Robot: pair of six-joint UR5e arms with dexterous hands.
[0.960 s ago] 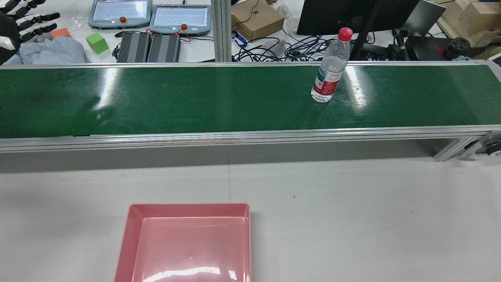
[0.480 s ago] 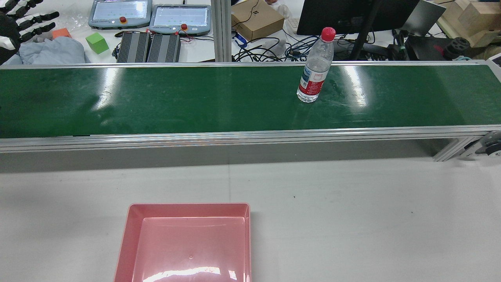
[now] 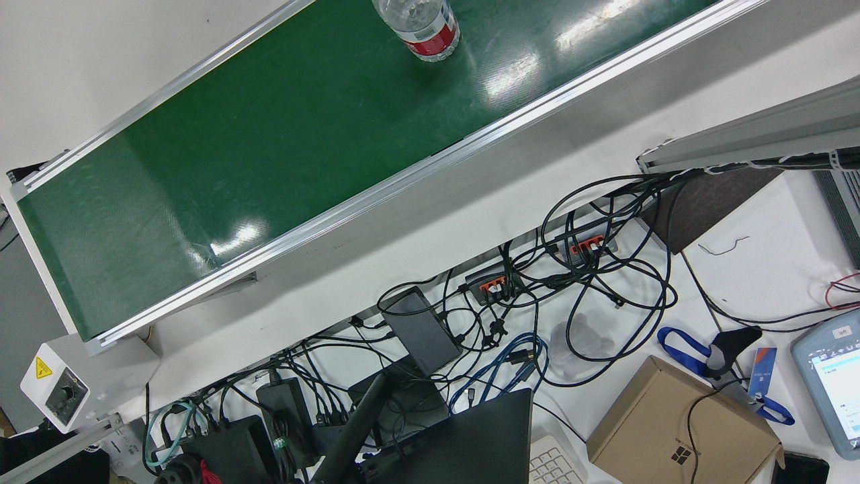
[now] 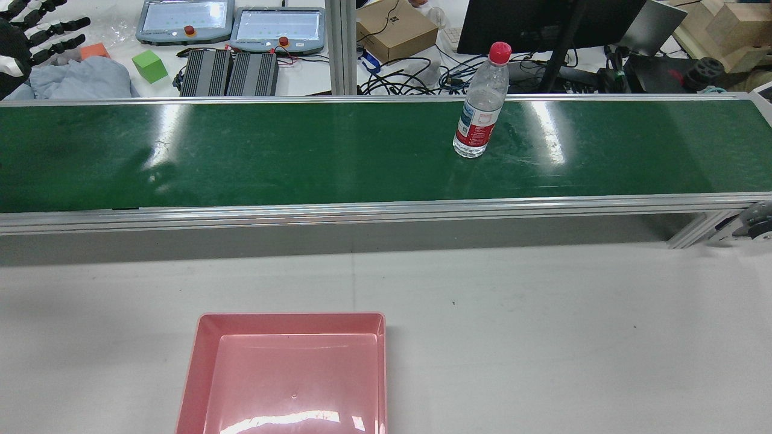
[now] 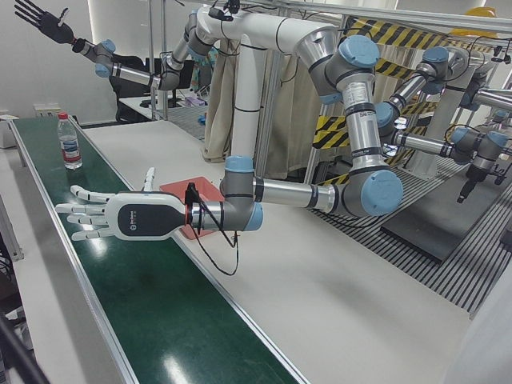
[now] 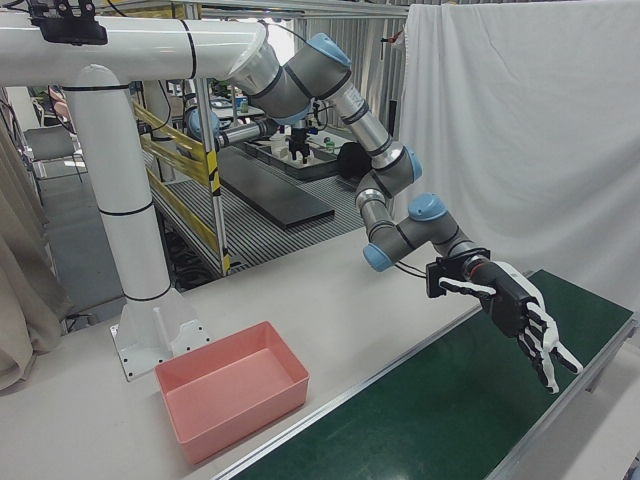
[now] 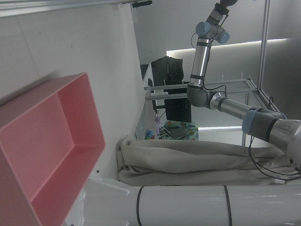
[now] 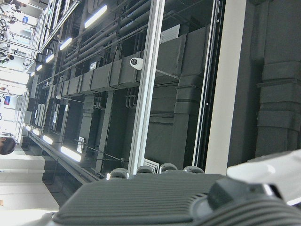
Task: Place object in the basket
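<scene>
A clear water bottle (image 4: pixel 479 108) with a red cap and red label stands upright on the green conveyor belt (image 4: pixel 301 157); its base shows in the front view (image 3: pixel 422 28) and it stands at the belt's far end in the left-front view (image 5: pixel 69 142). The pink basket (image 4: pixel 289 316) sits empty on the white table, also seen from the left hand view (image 7: pixel 89 122). My left hand (image 5: pixel 112 218) hovers open over the belt, fingers spread toward the bottle, far from it; it shows at the rear view's top left (image 4: pixel 24 36). My right hand (image 5: pixel 40 20) is raised high, open, empty.
The belt has aluminium side rails (image 4: pixel 386 208). Behind it lie teach pendants (image 4: pixel 184 21), a cardboard box (image 4: pixel 395 30), a green cube (image 4: pixel 149 65), cables and a monitor. The white table (image 4: pixel 543 337) spans between belt and basket.
The bottle has travelled leftward along the belt in the rear view, slowing in the last half second. Neither hand has visibly moved.
</scene>
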